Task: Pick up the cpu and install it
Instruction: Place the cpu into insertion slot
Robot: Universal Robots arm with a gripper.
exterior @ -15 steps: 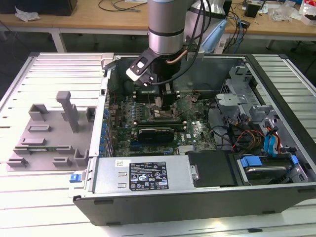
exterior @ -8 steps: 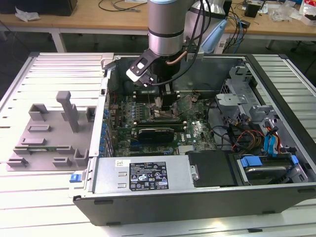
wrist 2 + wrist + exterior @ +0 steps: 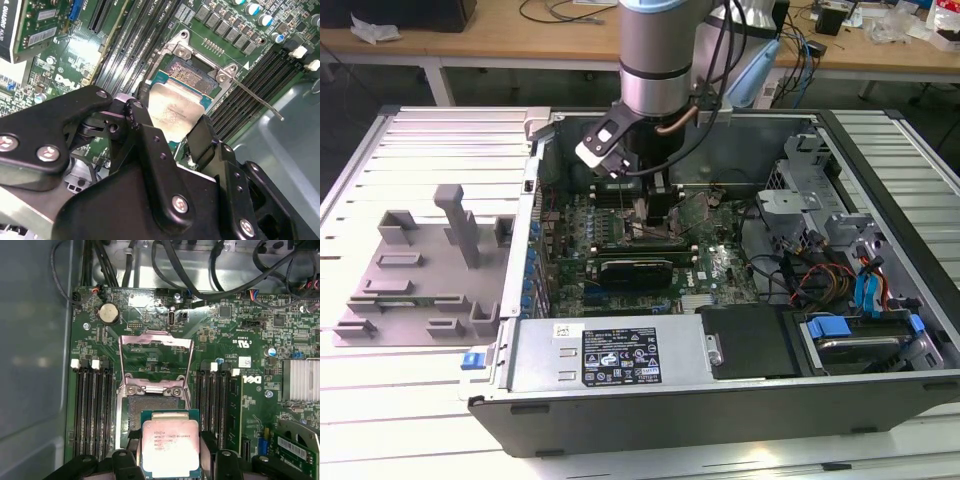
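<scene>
The cpu (image 3: 171, 445) (image 3: 175, 110) is a silver-topped square chip with a thin green rim. It sits between two black fingers (image 3: 142, 116) of my gripper (image 3: 172, 127) (image 3: 171, 450), which is shut on its opposite edges. The chip hangs just over the near part of the open motherboard socket (image 3: 152, 407) (image 3: 192, 75), whose contact field shows beyond the chip. The socket's metal load frame (image 3: 156, 362) is flipped back and its lever (image 3: 255, 97) sticks out sideways. In the exterior view my gripper (image 3: 650, 205) is down inside the open computer case (image 3: 620, 400), over the motherboard.
Long black memory slots (image 3: 92, 410) (image 3: 212, 405) flank the socket on both sides. A black card (image 3: 635, 270) lies just in front of the socket area. Cables and drive bays (image 3: 840, 300) fill the exterior view's right. A grey fixture (image 3: 420, 260) stands outside the case at that view's left.
</scene>
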